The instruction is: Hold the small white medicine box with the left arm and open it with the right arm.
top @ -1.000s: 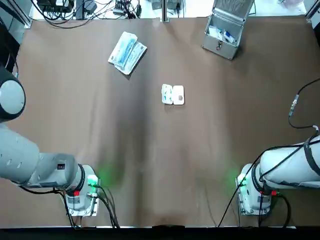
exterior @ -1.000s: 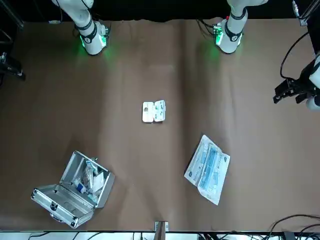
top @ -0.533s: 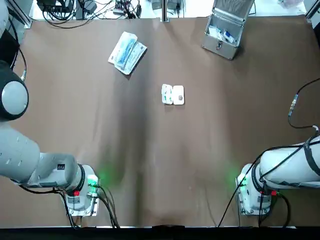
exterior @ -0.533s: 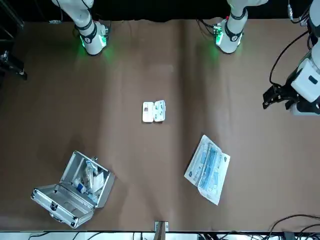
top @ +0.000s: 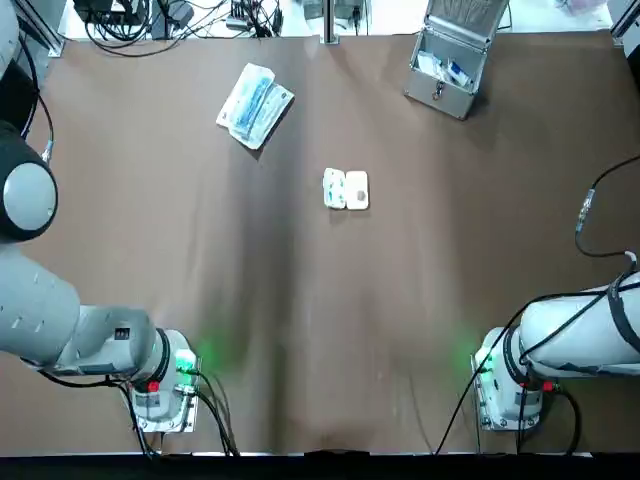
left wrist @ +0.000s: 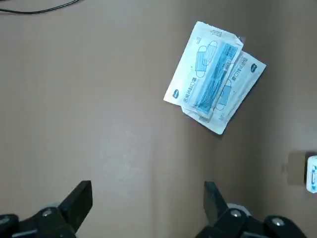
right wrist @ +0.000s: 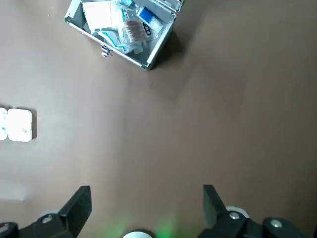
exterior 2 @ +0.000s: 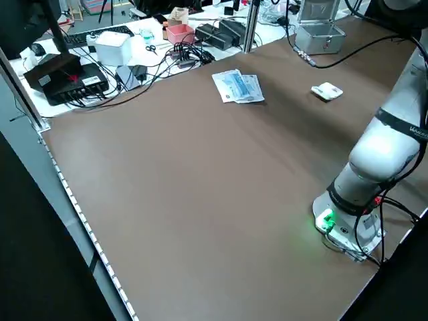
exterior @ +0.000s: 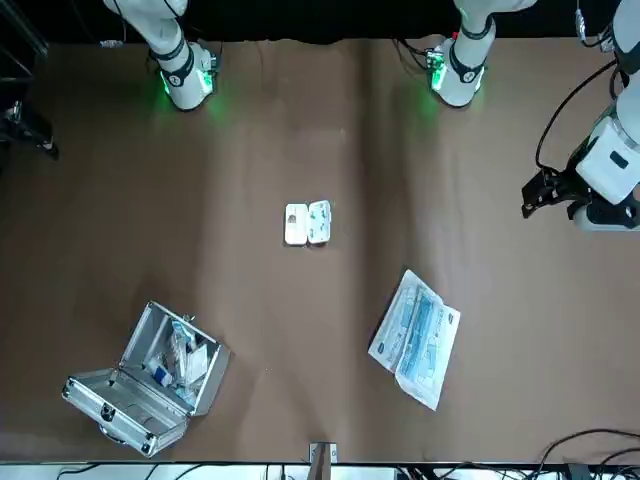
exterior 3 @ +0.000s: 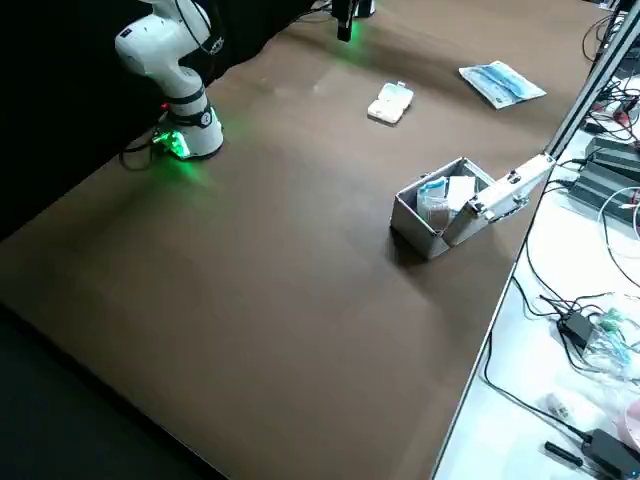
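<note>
We are at the approach step: the small white plastic medicine box (top: pixel 346 189) lies untouched, possibly shut. The left gripper (left wrist: pixel 146 201) and the right gripper (right wrist: pixel 146 198) hover far off with fingers spread. We judge the left must pin the box first.

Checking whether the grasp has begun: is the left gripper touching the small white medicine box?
No, the left gripper hangs with jaws open over the brown table, the small white medicine box lying far from it.

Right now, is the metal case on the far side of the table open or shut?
Open. The metal case has its lid swung back, and the packets inside show in the right wrist view.
</note>
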You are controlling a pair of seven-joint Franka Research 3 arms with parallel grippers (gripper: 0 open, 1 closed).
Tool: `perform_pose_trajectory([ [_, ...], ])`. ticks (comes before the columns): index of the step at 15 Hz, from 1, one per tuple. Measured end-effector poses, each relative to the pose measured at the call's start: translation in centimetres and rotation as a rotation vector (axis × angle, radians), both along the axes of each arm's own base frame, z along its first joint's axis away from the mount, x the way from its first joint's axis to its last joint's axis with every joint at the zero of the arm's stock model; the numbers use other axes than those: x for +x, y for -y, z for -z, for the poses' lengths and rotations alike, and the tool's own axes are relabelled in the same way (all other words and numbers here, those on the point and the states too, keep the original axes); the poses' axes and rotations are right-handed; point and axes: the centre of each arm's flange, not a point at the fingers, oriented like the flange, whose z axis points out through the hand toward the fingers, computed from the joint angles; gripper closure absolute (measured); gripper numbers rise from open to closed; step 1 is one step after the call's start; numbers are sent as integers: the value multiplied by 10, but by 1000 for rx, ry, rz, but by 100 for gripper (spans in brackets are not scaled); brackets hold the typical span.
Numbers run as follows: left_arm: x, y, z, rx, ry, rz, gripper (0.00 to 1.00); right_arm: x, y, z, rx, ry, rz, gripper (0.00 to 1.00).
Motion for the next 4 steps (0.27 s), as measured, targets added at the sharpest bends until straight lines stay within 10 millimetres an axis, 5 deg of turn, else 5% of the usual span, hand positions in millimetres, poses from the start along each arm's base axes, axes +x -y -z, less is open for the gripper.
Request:
perform_pose_trajectory([
  [4,0,-2,0,0,0,-4,0,0,0,0,0,-1,0,1],
])
